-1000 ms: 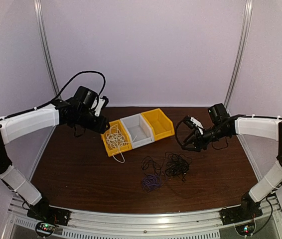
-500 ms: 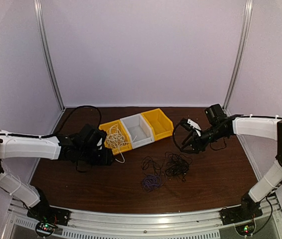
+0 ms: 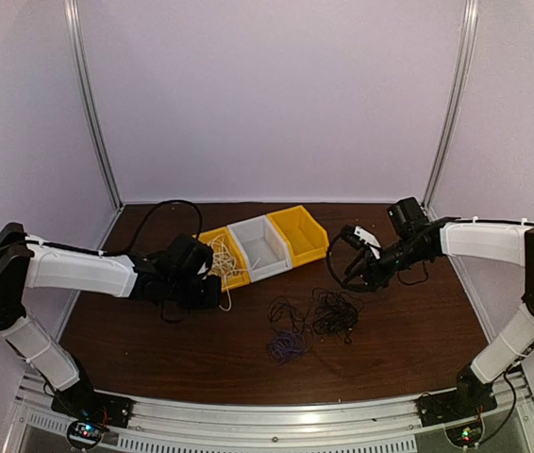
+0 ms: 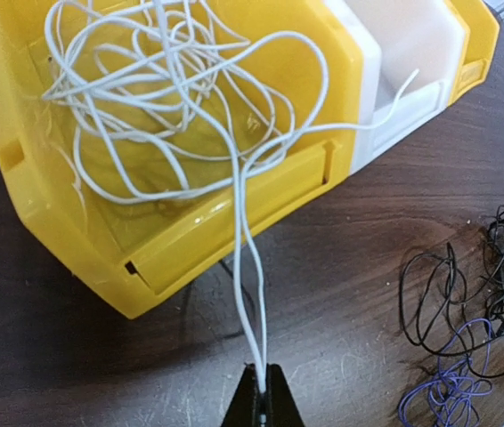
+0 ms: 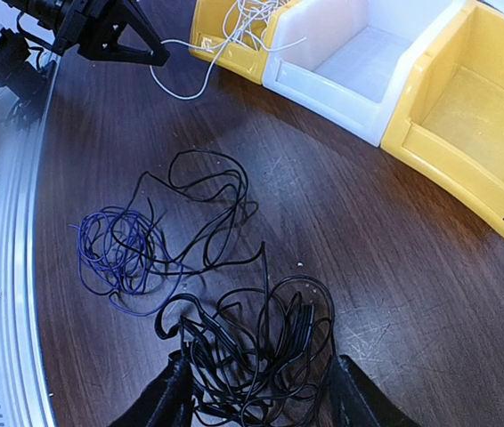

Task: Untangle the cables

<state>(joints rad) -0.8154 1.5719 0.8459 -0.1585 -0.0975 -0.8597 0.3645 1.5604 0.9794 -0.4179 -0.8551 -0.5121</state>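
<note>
Dark wood table (image 3: 154,349) under both arms. I see my left claw (image 4: 261,402) pinched shut on the white cable (image 4: 234,160), which trails out of the yellow bin (image 4: 199,245). My right claw (image 5: 259,396) hangs spread above the black cables (image 5: 252,342); the purple cable (image 5: 114,253) lies beside them.

My top camera sits high behind the arm bases (image 3: 88,406), looking down over the whole table (image 3: 154,349). Left wrist view faces the left yellow bin (image 4: 190,240) and white cable (image 4: 241,213), low and close. Right wrist view looks down on the black cables (image 5: 252,347), nearby, catching that same bin and cable.
</note>
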